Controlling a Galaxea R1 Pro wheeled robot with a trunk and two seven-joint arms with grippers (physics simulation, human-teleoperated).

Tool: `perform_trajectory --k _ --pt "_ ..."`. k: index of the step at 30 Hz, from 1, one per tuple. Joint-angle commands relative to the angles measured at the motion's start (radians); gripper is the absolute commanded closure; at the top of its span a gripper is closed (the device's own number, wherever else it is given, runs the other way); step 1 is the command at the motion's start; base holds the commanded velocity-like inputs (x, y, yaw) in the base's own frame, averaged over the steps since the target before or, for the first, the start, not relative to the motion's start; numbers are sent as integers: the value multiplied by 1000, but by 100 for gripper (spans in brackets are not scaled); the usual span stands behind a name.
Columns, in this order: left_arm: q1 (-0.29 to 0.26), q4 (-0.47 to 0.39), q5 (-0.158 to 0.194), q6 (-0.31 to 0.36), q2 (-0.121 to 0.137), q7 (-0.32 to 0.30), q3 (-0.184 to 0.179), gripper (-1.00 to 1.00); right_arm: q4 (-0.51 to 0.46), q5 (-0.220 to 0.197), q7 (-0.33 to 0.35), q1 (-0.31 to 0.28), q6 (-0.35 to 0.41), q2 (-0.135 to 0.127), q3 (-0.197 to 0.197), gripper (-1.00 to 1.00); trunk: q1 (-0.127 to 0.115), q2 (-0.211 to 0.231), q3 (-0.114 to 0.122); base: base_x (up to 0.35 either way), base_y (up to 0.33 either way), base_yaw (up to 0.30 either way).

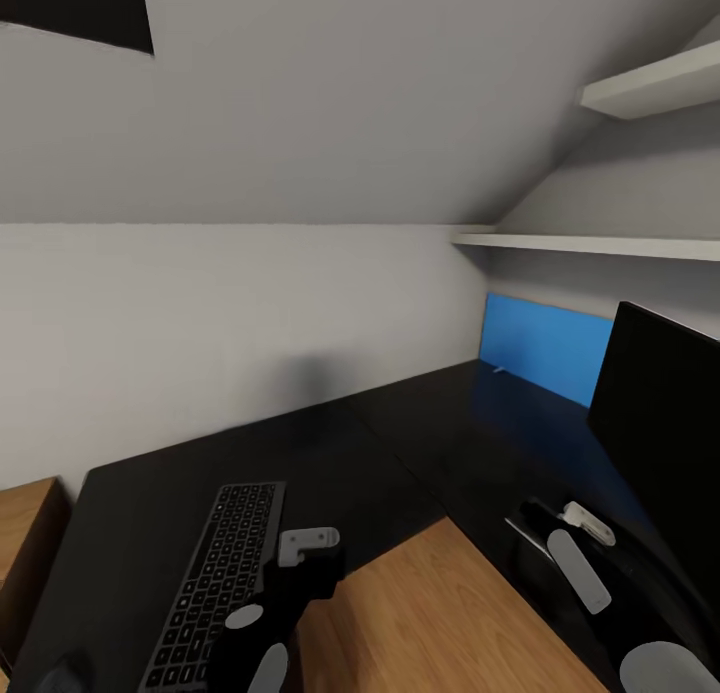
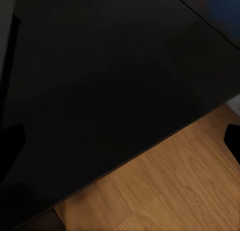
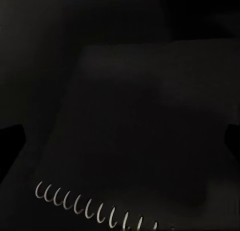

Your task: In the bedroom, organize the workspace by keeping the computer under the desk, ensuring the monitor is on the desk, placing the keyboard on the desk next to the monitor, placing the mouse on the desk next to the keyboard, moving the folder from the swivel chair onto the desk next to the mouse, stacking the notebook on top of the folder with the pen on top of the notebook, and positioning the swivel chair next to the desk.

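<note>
The black desk [image 1: 330, 453] wraps around a patch of wooden floor. On its left wing lies the keyboard [image 1: 215, 583], with my left arm just beside it. My left gripper [image 2: 122, 140] is open over the desk's inner edge. The monitor [image 1: 665, 423] stands at the right. Against the back wall stands a long blue panel [image 1: 545, 348], with a small pale sliver [image 1: 500, 370] at its foot, possibly the pen. My right gripper [image 1: 545, 533] hovers open in front of the monitor, over the dark spiral-bound notebook [image 3: 145, 126], one fingertip [image 3: 10, 138] on each side of it. The chair and computer are out of view.
Two white shelves [image 1: 600, 243] hang above the desk's right wing under the sloped ceiling. A light wooden cabinet [image 1: 25, 533] stands at the desk's left end. Wooden floor [image 1: 440, 613] fills the desk's inner corner.
</note>
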Motion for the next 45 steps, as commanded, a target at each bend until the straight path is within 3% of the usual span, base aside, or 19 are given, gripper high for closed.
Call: perform_trajectory --k 1,35,45 --pt "-1 -1 10 2 0 10 -2 -100 53 -27 -6 1 1 -1 5 -100 0 -1 -1 0 0 185" --pt "-1 2 11 5 0 11 -1 -100 53 -30 -6 1 26 -1 6 -100 0 -1 -1 0 0 219" --pt "-1 4 10 4 0 11 -2 -100 51 -23 -8 1 19 -1 4 -100 0 -1 -1 0 0 45"
